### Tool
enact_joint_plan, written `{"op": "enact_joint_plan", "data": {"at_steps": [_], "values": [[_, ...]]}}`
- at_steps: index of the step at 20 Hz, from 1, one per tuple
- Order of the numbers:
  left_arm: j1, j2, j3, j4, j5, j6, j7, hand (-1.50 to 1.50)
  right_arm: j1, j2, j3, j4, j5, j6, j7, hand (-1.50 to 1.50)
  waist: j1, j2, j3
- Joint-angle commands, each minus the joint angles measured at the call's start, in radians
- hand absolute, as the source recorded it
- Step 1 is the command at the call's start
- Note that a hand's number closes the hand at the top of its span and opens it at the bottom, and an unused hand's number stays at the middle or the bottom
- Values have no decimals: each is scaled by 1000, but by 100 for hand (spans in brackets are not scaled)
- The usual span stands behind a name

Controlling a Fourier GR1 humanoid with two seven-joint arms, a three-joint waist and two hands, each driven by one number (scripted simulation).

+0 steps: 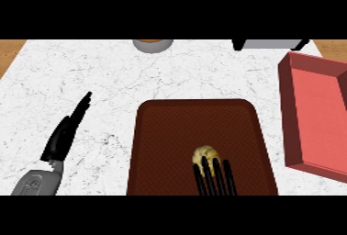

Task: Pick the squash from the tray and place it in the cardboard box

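White marbled bench (136, 82), brown tray (196, 124) at its near edge.
Your right hand (213, 176) lay straight-fingered against the squash (205, 153), holding nothing; left hand (64, 135) rested open.

Yellow squash (204, 153), dark brown tray (176, 137), red box (318, 114), white marbled counter (102, 78)

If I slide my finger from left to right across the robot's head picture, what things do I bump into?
Left hand → brown tray → yellow squash, with the right hand's fingers reaching over it → red box.
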Motion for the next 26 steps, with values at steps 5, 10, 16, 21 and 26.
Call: {"op": "enact_joint_plan", "data": {"at_steps": [5,10,16,21,26], "values": [[-34,-7,23,41,-3,-29,-7,0,-193,30,-59,209,-88,-86,38,-150,8,7,13],[24,1,13,-38,-12,-35,2,0,-275,30,-119,176,-130,7,0,-150,19,6,13],[-27,-33,25,24,-36,-3,-10,0,-227,-5,-79,170,-156,-22,6,150,6,6,13],[2,-13,25,15,-17,-41,-27,0,-297,-46,-36,166,-6,-50,46,150,19,5,13],[54,-26,8,-24,-28,-31,-25,0,-308,-84,-12,154,40,-110,96,150,26,2,14]]}}
